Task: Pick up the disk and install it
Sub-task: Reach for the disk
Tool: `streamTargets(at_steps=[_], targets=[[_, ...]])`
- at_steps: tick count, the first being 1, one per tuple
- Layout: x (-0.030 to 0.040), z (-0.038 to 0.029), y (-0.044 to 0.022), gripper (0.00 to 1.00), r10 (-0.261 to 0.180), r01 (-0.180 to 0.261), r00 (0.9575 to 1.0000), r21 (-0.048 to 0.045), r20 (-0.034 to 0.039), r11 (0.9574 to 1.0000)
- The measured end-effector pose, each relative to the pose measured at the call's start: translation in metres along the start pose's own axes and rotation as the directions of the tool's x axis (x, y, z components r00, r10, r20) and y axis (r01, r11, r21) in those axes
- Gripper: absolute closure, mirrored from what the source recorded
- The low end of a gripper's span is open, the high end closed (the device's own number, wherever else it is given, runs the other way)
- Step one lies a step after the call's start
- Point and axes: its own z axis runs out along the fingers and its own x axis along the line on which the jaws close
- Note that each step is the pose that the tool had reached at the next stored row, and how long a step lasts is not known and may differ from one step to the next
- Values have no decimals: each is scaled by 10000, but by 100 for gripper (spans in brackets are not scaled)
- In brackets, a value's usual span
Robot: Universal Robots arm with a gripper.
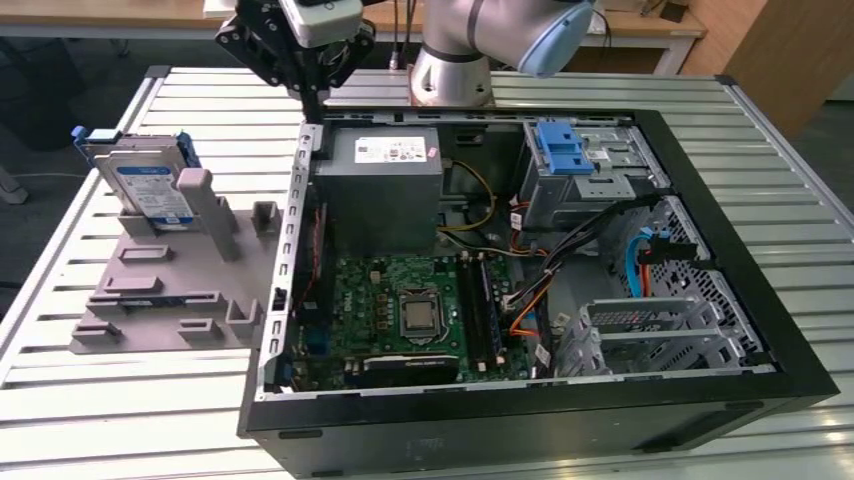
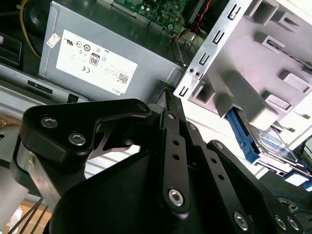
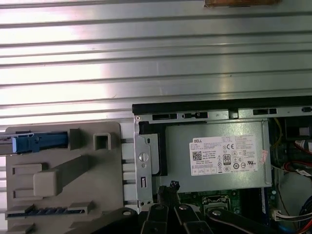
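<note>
The disk (image 1: 144, 186), silver-grey with a white-and-blue label and a blue carrier, stands upright in a grey holder (image 1: 174, 295) on the exterior view's left, beside the open computer case (image 1: 534, 420). My gripper (image 1: 315, 110) hangs above the case's back corner near the power supply, to the right of the disk and well apart from it. Its fingers are shut with nothing between them. In the second wrist view the gripper (image 2: 168, 95) points at the case edge, with the disk (image 2: 265, 141) off to the side. In the first wrist view the disk (image 3: 34, 144) shows edge-on in the holder (image 3: 58, 170), away from the gripper (image 3: 171, 186).
The case holds a grey power supply (image 1: 380, 185) with a white sticker, a green motherboard (image 1: 407, 305), cables and a drive cage with a blue latch (image 1: 561, 150). Everything rests on a slatted metal table (image 1: 134, 420). The arm's base (image 1: 451, 75) stands behind the case.
</note>
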Motion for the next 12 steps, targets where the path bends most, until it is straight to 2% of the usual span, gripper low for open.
streamTargets(at_steps=[12], targets=[[28, 2, 2, 89, -1, 1, 10000, -1, -2, 10000]])
